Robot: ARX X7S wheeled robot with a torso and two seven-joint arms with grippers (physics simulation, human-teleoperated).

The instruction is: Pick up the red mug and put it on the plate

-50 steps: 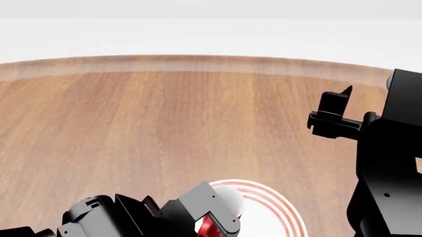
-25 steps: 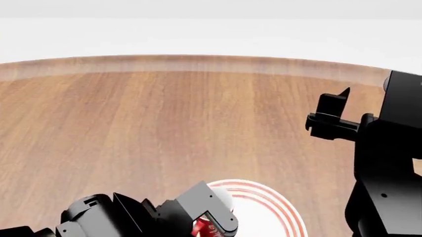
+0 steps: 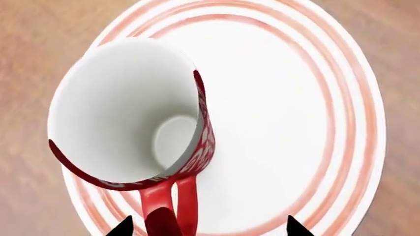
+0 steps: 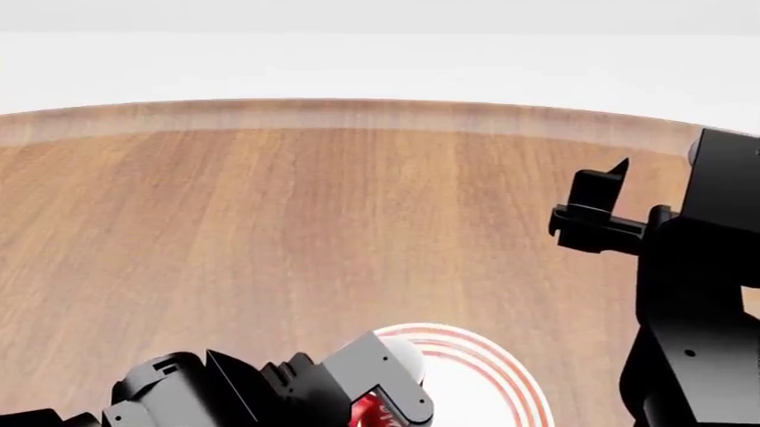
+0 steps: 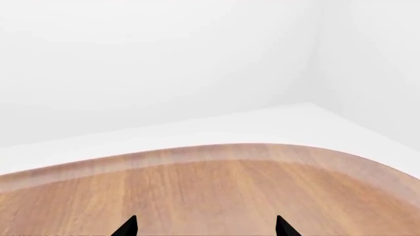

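Head view, going left to right: the left gripper [image 4: 383, 411] sits low at the near edge, jaws spread either side of the red mug's [image 3: 131, 123] handle, not pinching it as far as I can see. Mug's upright on the plate [image 3: 288, 108], toward its left rim. So placing looks done; next is backing out without clipping the handle. Right gripper [image 4: 590, 212] hangs high on the right, spread apart, holding nothing.

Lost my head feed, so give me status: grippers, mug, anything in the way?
Left gripper open around the mug handle. Mug over the plate, contact unclear. Right gripper open, empty, raised over bare table. Nothing in the way.
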